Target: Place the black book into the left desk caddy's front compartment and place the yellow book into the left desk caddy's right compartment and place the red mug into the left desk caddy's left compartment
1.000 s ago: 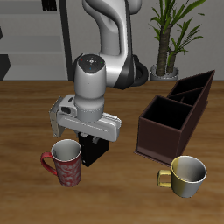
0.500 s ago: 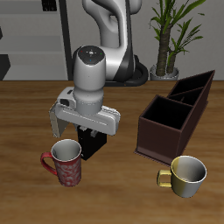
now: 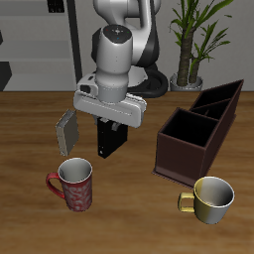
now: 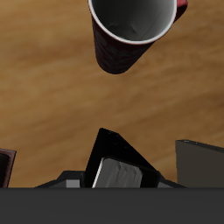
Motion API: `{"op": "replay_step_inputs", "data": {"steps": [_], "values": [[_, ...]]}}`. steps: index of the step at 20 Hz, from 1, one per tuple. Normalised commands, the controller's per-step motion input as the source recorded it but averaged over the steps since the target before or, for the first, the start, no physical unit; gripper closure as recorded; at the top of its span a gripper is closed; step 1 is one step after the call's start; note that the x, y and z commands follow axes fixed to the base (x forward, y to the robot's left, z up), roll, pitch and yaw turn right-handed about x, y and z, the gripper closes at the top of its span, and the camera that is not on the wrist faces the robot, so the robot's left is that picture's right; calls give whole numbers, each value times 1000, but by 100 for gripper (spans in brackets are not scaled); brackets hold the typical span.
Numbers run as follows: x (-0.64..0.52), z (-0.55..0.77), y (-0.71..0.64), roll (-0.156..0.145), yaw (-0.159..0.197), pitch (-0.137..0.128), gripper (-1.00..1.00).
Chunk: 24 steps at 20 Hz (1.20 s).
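Gripper closed on the black book, fingers clamped on its upper end, book hanging upright and clear of the table. In the wrist view, black cover seen edge-on between the fingers, pale block of the pages just beside it. Yellow book stood tilted on the wood just beside the held book, farther back than the red mug. Red mug upright near the table's front edge, handle turned away from the caddy, grey inside visible; from the wrist, its open mouth seen from above, apart from the gripper. Left desk caddy sat well apart from the held book, all three sections showing only dark floor, the big square section at the end nearest the front edge and the two narrow ones behind it. Cream mug upright near the front edge, just before the caddy. Potted plant stood at the back, beyond the caddy.
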Motion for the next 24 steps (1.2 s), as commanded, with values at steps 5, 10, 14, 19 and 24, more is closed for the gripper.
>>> {"op": "replay_step_inputs", "data": {"steps": [5,10,14,19,24], "values": [[-496,248,261,5,-2,-28,100],[-456,287,247,0,6,-68,100],[-388,153,372,0,17,-27,100],[-396,87,346,7,5,-23,100],[-229,25,245,-19,-11,11,100]]}}
